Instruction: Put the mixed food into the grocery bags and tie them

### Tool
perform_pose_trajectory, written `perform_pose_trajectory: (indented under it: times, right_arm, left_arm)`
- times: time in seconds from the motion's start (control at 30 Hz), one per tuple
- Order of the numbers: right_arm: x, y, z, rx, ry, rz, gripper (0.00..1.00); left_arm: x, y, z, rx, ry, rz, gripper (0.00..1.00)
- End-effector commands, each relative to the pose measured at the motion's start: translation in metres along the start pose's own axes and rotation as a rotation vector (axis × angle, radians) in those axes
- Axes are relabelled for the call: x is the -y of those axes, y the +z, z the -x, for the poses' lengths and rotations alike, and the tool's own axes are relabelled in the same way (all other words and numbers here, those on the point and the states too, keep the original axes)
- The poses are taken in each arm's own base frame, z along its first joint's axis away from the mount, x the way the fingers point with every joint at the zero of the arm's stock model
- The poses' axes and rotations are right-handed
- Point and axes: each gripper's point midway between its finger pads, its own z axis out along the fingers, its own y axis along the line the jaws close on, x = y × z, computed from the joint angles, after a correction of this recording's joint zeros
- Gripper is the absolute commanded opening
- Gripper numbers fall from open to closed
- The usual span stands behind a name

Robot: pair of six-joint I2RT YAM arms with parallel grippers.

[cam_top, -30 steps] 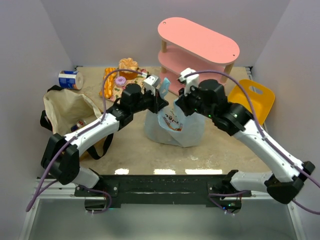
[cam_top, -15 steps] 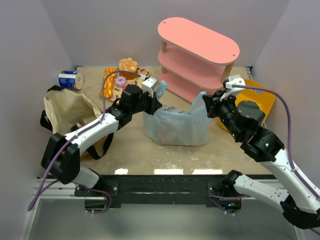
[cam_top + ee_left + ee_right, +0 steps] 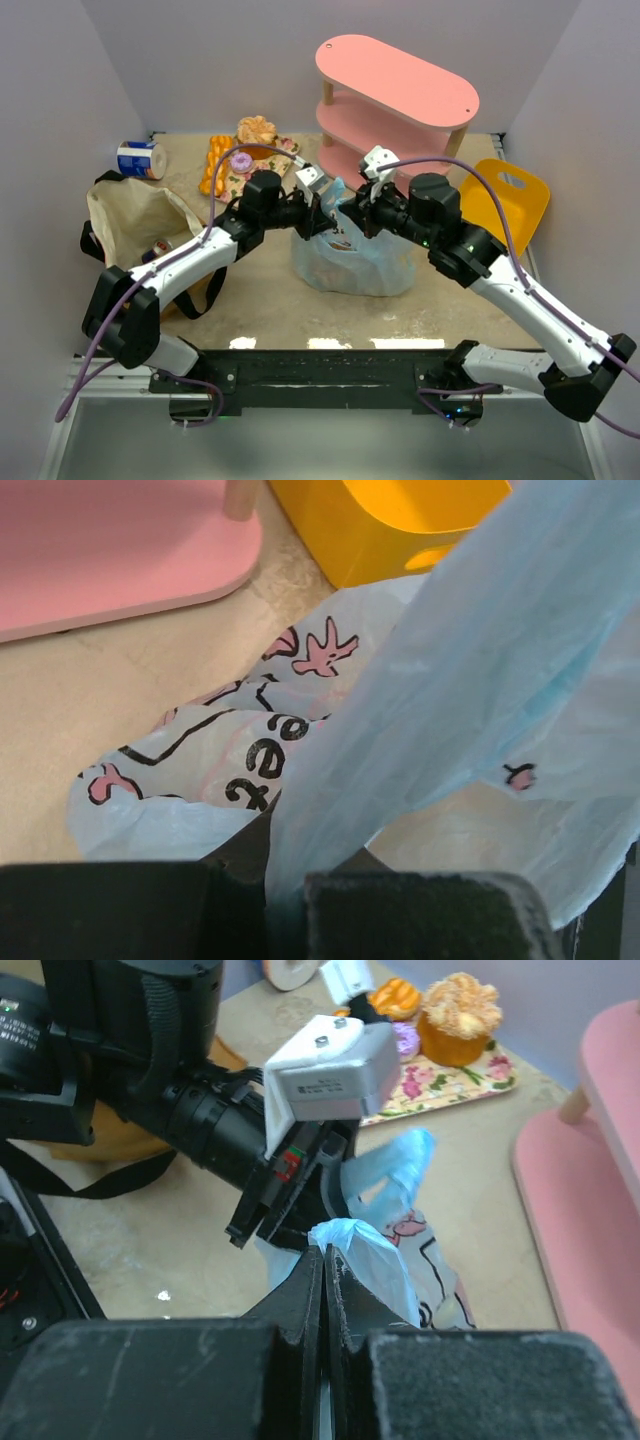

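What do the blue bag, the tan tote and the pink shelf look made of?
Blue bag: thin plastic film, translucent, slightly glossy; it crumples and the print shows through. Tan tote: woven cloth, likely canvas, matte, soft folds. Pink shelf: probably painted wood, smooth matte tops on pale wooden-looking posts.

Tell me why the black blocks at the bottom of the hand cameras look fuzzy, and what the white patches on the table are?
Left wrist view: the left arm's black fingers blur, too near the lens; the thin light-blue plastic bag beyond is sharper. Right wrist view: the right arm's black fingers blur likewise. Top view: the white patches look like lamp glare.
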Motion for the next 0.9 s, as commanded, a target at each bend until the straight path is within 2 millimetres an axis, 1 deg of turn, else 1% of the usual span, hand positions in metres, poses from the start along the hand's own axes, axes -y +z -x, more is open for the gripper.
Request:
perform_pose_trajectory:
  times: [0.0,0.03,0.07,0.17,0.2,0.27,0.3,0.37,0.4,0.47,0.5,0.6,0.67,0.7,0.77,0.8,0.83,0.87]
  right_arm:
    - [-0.018,0.002,0.043,0.132,-0.050,0.111,0.00]
    - [-0.018,0.003,0.045,0.142,-0.050,0.109,0.00]
    - [-0.016,0.005,0.044,0.139,-0.046,0.100,0.00]
    - [-0.002,0.012,0.040,0.125,-0.025,0.017,0.00]
    - [0.005,0.013,0.040,0.124,0.009,-0.024,0.00]
    - [0.008,0.014,0.040,0.130,0.037,-0.039,0.00]
    - [0.009,0.013,0.042,0.138,0.046,-0.044,0.00]
    - [0.012,0.012,0.045,0.153,0.062,-0.061,0.00]
    - [0.013,0.012,0.045,0.153,0.066,-0.065,0.00]
    - [0.015,0.013,0.045,0.151,0.075,-0.076,0.00]
    - [0.016,0.013,0.045,0.151,0.076,-0.075,0.00]
    - [0.018,0.015,0.042,0.144,0.085,-0.083,0.00]
    - [0.018,0.015,0.042,0.145,0.090,-0.081,0.00]
    - [0.018,0.015,0.041,0.145,0.090,-0.078,0.00]
    - [0.012,0.017,0.039,0.142,0.097,-0.048,0.00]
    - [0.011,0.018,0.040,0.146,0.096,-0.036,0.00]
    - [0.007,0.020,0.039,0.145,0.101,-0.019,0.00]
    - [0.005,0.021,0.039,0.146,0.101,-0.006,0.00]
  left_arm:
    - [0.033,0.001,0.024,0.004,0.104,-0.146,0.00]
    - [0.038,0.002,0.024,-0.001,0.116,-0.170,0.00]
    - [0.048,0.001,0.024,-0.002,0.122,-0.223,0.00]
    - [0.059,-0.003,0.026,0.018,0.137,-0.280,0.00]
    - [0.061,-0.005,0.029,0.028,0.146,-0.279,0.00]
    - [0.062,-0.007,0.027,0.026,0.154,-0.286,0.12]
    - [0.064,-0.008,0.025,0.019,0.159,-0.297,0.25]
    - [0.069,-0.011,0.025,0.017,0.168,-0.327,0.34]
    - [0.071,-0.012,0.025,0.013,0.178,-0.341,0.41]
    - [0.077,-0.016,0.029,0.020,0.191,-0.367,0.48]
    - [0.077,-0.019,0.024,0.005,0.210,-0.371,0.53]
    - [0.081,-0.024,0.026,0.009,0.235,-0.382,0.62]
    - [0.083,-0.028,0.029,0.019,0.251,-0.382,0.66]
    - [0.084,-0.029,0.031,0.029,0.253,-0.382,0.69]
    - [0.086,-0.031,0.031,0.037,0.238,-0.393,0.72]
    - [0.088,-0.029,0.038,0.082,0.251,-0.403,0.74]
    - [0.092,-0.030,0.039,0.086,0.230,-0.426,0.75]
    - [0.092,-0.028,0.038,0.082,0.217,-0.436,0.75]
